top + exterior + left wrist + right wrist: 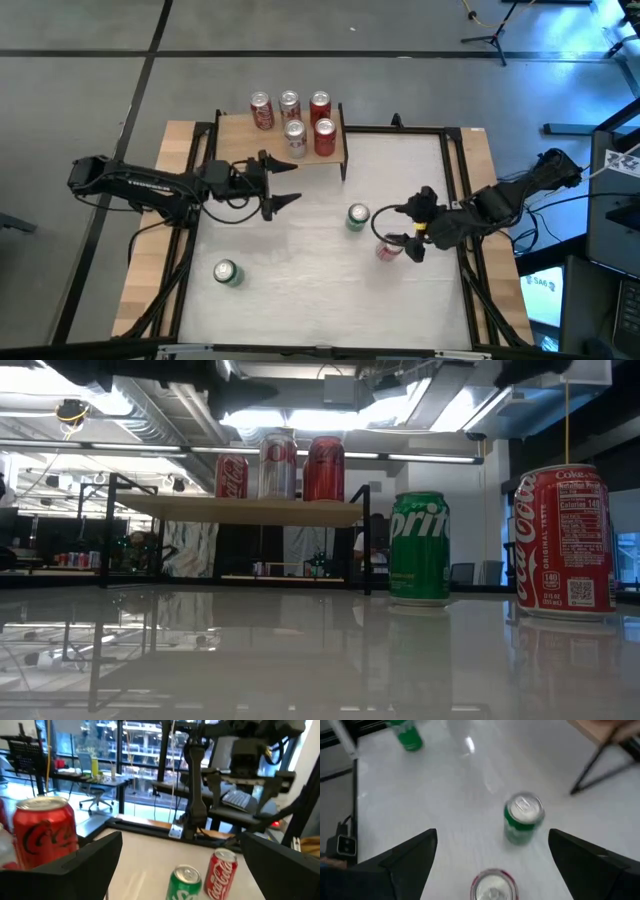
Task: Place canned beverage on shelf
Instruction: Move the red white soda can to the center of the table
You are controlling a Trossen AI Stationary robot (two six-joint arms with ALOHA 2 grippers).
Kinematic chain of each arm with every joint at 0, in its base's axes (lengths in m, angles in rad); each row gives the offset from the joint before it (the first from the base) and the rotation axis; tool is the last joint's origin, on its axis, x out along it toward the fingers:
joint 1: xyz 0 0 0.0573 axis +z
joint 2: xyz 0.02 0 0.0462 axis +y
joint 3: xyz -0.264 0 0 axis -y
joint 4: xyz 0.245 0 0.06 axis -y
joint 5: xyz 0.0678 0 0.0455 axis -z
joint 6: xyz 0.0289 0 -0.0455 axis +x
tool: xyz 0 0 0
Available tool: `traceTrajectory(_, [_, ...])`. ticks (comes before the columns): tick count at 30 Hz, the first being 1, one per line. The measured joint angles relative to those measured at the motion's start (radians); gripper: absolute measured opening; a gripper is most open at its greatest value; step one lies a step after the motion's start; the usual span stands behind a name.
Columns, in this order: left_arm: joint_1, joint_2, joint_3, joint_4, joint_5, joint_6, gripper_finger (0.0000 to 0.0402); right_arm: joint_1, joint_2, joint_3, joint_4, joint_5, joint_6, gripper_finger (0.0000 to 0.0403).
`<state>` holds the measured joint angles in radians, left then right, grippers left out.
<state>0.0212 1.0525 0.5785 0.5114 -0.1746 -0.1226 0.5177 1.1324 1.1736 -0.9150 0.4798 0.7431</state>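
The shelf (300, 152), a light-wood board on thin black legs, stands at the table's far edge with several cans (292, 118) upright on it. On the white table stand a green can (358, 217), a red can (388, 250) and a second green can (227, 272) at the near left. My right gripper (398, 228) hangs open above the red can (492, 885), tilted down toward the green can (522, 817). My left gripper (292, 184) is open and level just in front of the shelf, with nothing between its fingers (90, 865).
The shelf's black legs (595, 765) stand close to the green can's far side. Wooden strips (165, 230) and black rails line the table's left and right sides. The white surface between the near-left green can and the two middle cans is bare.
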Motion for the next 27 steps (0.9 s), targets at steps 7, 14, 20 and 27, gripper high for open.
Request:
traceTrajectory(7, [-0.034,0.028,0.000,-0.001,0.000,-0.006,0.0396,-0.001,0.003,0.000,-0.219,-0.032,0.411,0.0376])
traceTrajectory(14, [-0.062,0.029,0.000,-0.002,-0.001,-0.006,0.0396,-0.001,0.038,0.000,-0.394,-0.170,0.785,0.0376])
traceTrajectory(20, [-0.078,0.029,0.000,-0.002,-0.043,-0.006,0.0396,-0.001,0.082,0.000,-0.337,-0.205,0.774,0.0376])
traceTrajectory(27, [-0.084,0.029,0.000,-0.002,-0.051,-0.006,0.0396,-0.001,0.113,0.000,-0.195,-0.199,0.771,0.0376])
